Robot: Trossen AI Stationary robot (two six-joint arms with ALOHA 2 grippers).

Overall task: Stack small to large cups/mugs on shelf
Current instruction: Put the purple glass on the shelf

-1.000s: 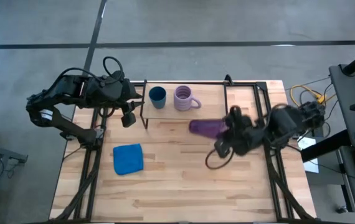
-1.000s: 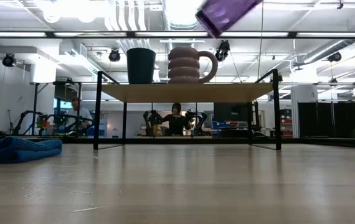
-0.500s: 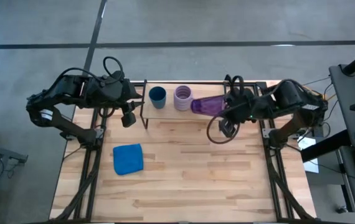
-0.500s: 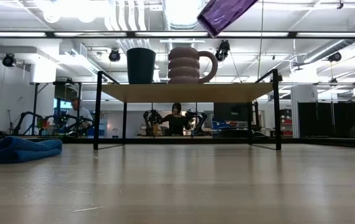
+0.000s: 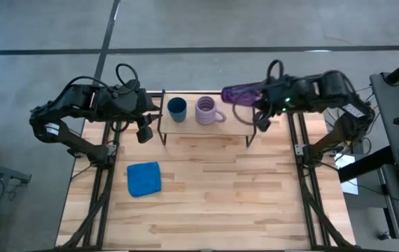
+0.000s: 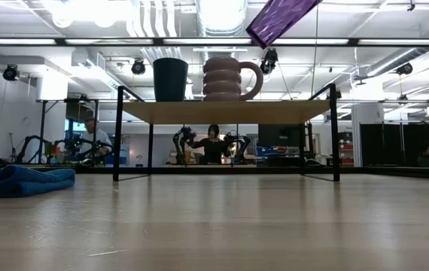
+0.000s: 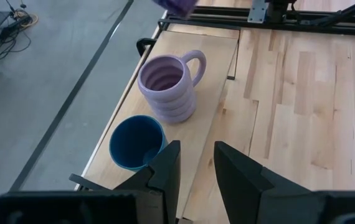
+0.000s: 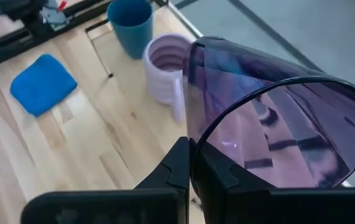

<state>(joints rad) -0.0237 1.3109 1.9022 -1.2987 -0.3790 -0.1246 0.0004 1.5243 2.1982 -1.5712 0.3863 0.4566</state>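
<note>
At the far edge of the wooden tabletop point(image 5: 213, 182), the right gripper point(image 5: 261, 102) holds a tall dark purple translucent tumbler point(image 5: 240, 93) in the air, its fingers point(image 8: 179, 163) clamped on the rim. The tumbler lies tipped nearly on its side above the right part of the low light-wood shelf on thin black wire legs point(image 6: 226, 112), clear of the board and just beside the mug. From table height only the tumbler's slanted lower part shows point(image 6: 278, 18), high above the shelf.

2 vessels stand upright on the shelf: a small dark blue cup point(image 5: 177, 108) on its left part and, at its middle, a pale lavender ribbed mug with a handle point(image 5: 207, 110). The 2 are close together but apart.

The left gripper point(image 5: 143, 133) waits at the shelf's left end, over the table's left edge, its fingers point(image 7: 167, 172) narrowly parted and holding nothing.

A flat blue cloth point(image 5: 143, 178) lies on the tabletop, well apart from the shelf. A person point(image 6: 214, 143) shows in the room beyond.
</note>
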